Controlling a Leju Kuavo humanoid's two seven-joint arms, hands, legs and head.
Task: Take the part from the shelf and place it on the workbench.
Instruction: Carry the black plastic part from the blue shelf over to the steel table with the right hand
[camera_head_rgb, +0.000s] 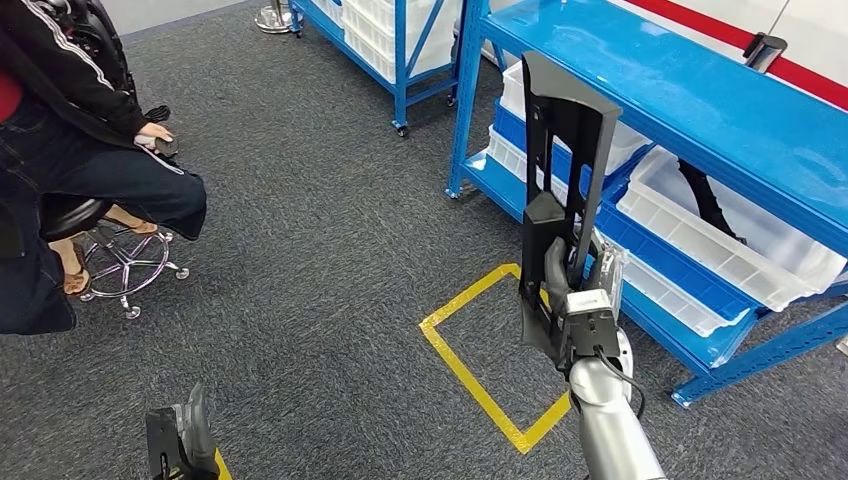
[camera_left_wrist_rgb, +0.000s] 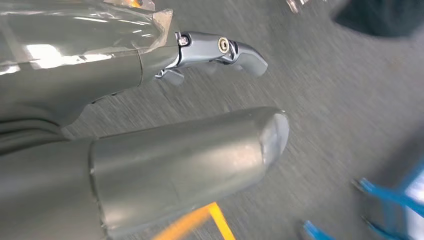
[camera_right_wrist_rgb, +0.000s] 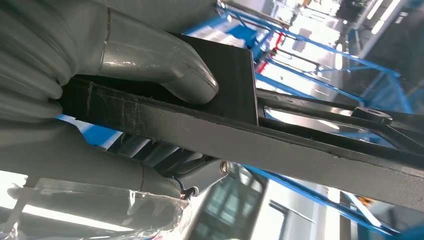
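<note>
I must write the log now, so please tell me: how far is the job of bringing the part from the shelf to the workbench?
Done: the black part is off the blue shelf; the right hand grips it upright beside the shelf.
In hand: carrying; the left hand hangs low, holding nothing.
Left: placing it; I see no workbench here, so the robot probably has to turn or walk first.

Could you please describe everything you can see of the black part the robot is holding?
The black part is a long, flat, matte piece, plastic by its look, with open slots and a thicker lower block. It stands nearly upright, clear of the blue shelf, above the grey carpet. The right hand grips its lower end, thumb pressed on its flat face.
</note>
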